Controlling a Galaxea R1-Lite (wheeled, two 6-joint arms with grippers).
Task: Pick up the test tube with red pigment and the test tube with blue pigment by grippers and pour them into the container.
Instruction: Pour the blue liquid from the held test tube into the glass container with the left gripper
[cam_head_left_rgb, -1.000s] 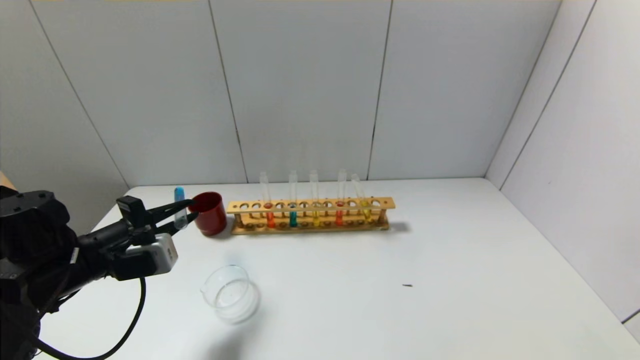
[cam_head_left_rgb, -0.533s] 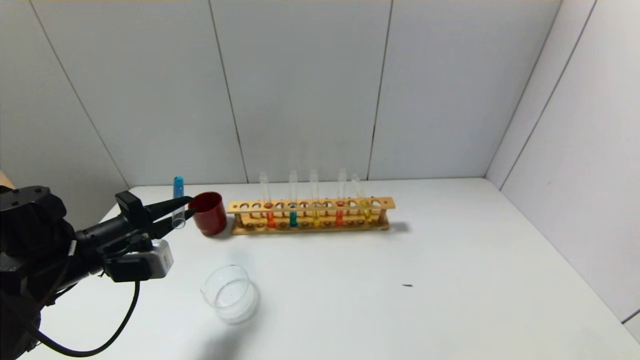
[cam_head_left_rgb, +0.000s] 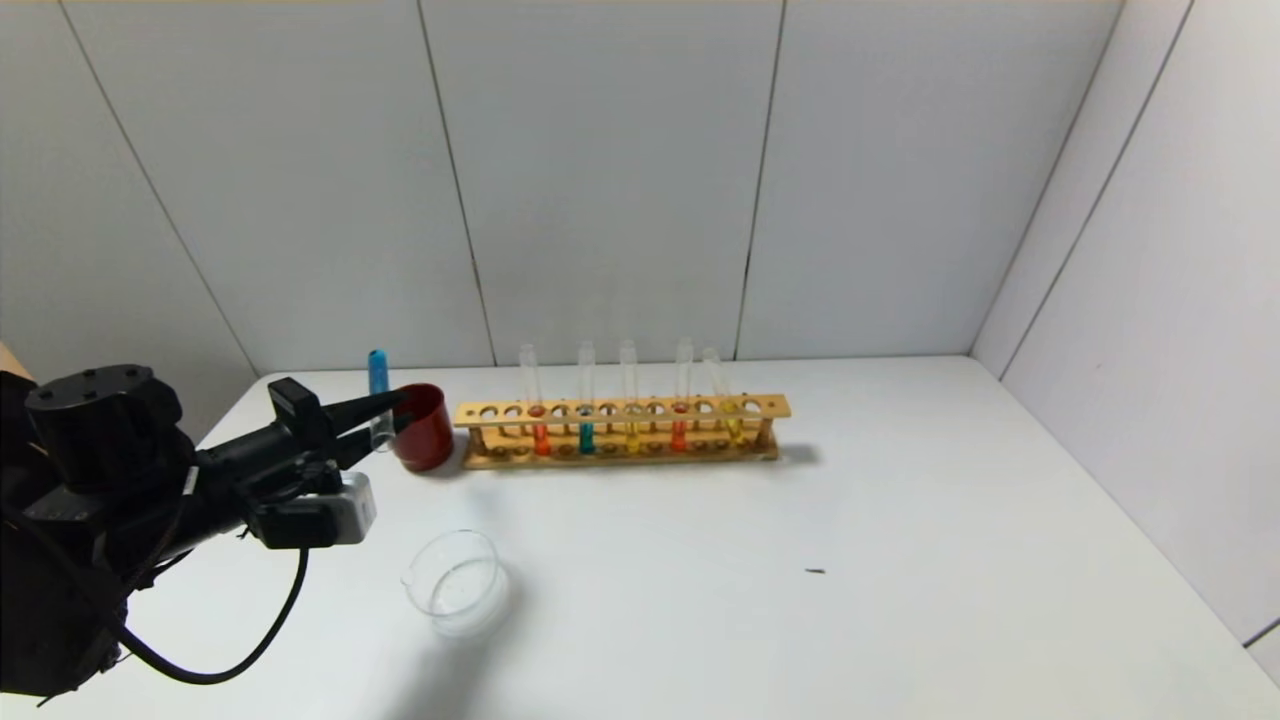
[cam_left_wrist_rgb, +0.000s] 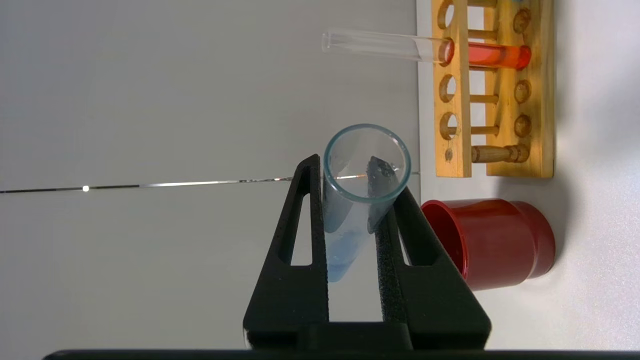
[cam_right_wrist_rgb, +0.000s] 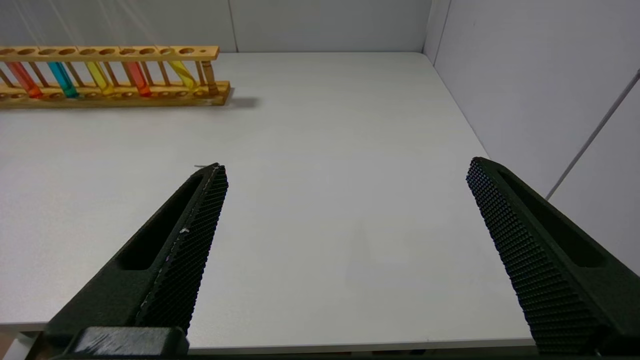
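My left gripper is shut on the blue-pigment test tube and holds it above the table, just left of the red cup. The tube's blue end is uppermost in the head view. In the left wrist view the tube sits between the fingers of the gripper, open mouth toward the camera. Two orange-red tubes stand in the wooden rack; one shows in the left wrist view. The clear glass container stands in front of the left gripper. My right gripper is open and empty over the table's near right edge.
A dark red cup stands at the rack's left end, close to the held tube. The rack also holds a teal tube and yellow tubes. A small dark speck lies on the table. Walls close in behind and to the right.
My left gripper has moved right and slightly up with the blue tube, closer to the red cup. The container and rack have not moved.
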